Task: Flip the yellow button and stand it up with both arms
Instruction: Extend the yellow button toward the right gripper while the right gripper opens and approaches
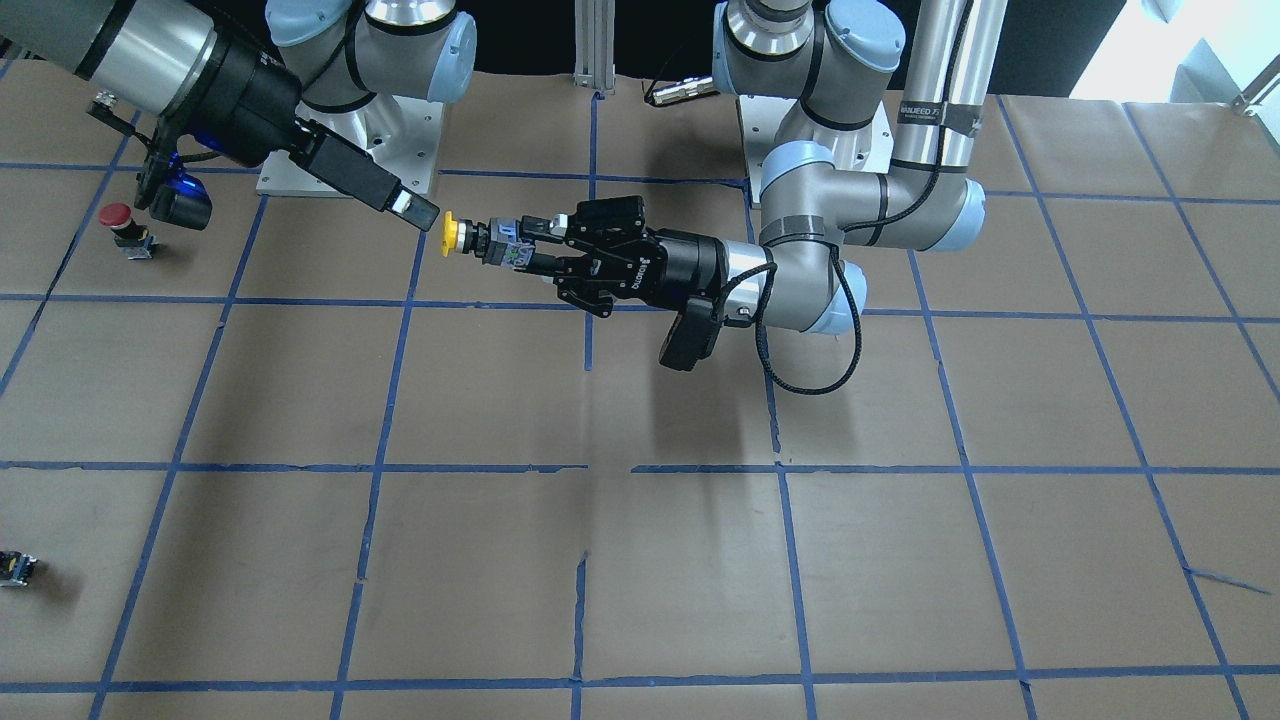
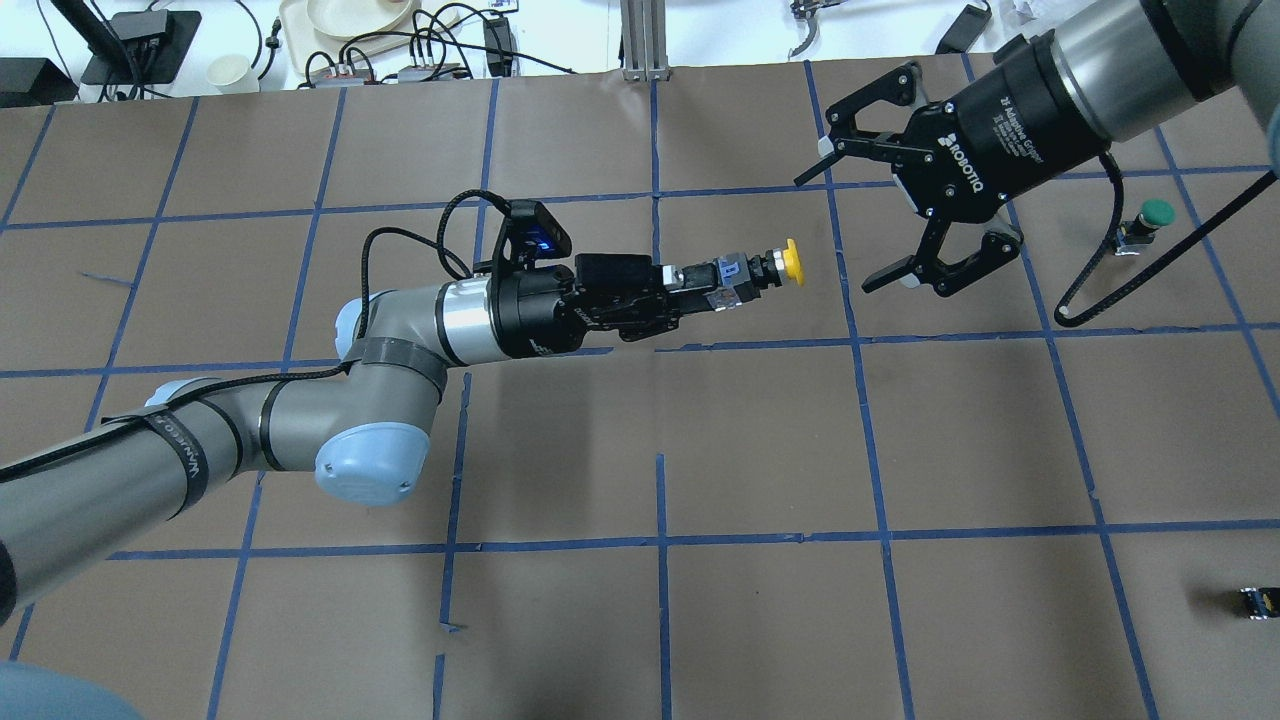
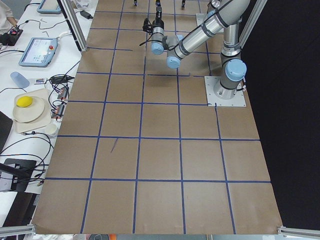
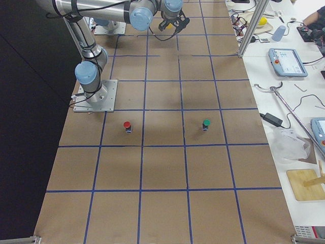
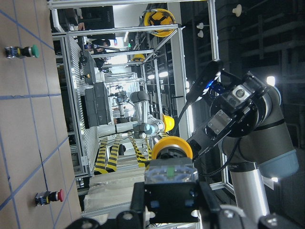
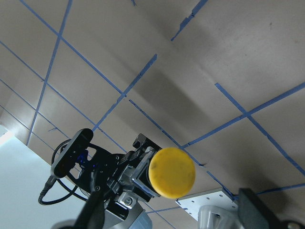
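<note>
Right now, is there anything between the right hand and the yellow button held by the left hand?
Nothing visible does. The left hand holds the yellow button by its base, with the cap pointing at the open right hand. Only air lies between them.

Bright even overhead light, soft shadows, mostly sharp focus

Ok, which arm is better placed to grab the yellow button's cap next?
The right. The right gripper is open and empty, facing the cap of the yellow button from close by. The left gripper is shut on its base, holding it level in the air, so it likely brings the cap to the right gripper.
</note>
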Action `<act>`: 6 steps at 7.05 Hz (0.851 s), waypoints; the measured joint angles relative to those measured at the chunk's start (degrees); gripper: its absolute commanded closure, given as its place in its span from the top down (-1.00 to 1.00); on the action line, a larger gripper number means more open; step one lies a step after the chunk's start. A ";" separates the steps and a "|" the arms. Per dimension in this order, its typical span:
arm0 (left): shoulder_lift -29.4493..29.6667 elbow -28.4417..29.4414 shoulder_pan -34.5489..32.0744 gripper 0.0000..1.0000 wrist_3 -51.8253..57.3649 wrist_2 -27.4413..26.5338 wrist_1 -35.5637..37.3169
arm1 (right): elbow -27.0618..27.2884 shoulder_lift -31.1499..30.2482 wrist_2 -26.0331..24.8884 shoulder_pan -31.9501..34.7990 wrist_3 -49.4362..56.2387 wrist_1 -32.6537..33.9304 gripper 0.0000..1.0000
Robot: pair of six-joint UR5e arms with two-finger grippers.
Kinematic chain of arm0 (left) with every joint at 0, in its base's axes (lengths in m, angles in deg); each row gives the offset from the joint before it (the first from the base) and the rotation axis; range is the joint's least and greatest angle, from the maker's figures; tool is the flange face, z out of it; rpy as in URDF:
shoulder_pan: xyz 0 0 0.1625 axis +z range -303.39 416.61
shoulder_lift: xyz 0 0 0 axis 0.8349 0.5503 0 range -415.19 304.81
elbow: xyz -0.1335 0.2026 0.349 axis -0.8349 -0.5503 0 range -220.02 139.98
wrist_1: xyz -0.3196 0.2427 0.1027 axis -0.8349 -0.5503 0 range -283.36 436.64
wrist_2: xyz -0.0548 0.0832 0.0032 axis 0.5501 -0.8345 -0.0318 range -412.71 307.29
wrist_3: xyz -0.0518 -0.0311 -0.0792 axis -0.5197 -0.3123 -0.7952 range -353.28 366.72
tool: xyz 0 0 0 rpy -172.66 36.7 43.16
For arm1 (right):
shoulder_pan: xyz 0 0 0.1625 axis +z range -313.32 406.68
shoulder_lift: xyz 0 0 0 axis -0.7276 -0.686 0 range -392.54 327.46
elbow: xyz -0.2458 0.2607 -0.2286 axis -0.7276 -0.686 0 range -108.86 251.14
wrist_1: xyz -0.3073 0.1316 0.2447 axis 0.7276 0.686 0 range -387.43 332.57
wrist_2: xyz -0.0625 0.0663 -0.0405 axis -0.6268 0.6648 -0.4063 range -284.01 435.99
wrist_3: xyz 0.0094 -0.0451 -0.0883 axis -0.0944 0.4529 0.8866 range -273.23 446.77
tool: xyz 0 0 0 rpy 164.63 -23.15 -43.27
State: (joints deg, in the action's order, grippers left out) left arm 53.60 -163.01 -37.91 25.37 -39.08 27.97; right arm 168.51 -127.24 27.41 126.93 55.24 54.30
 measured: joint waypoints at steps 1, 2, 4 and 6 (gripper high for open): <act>0.38 1.06 -1.03 -0.89 -0.04 1.32 0.31 | 0.19 0.24 0.60 0.04 -0.27 -0.50 1.00; 0.41 1.73 -1.74 -0.89 -0.05 2.61 0.39 | 0.22 0.41 1.60 0.07 -1.21 -0.64 1.00; 0.23 2.10 -2.57 -0.89 -0.10 3.36 0.42 | 0.18 0.43 1.89 -0.29 -2.87 -1.17 0.88; 0.34 2.17 -2.67 -0.89 -0.06 3.43 0.41 | 0.12 0.38 0.17 -0.57 -3.05 -1.73 0.38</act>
State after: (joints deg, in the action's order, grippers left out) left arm 53.94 -160.83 -40.58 25.31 -35.65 28.37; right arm 168.62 -126.86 27.58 126.36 52.20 52.57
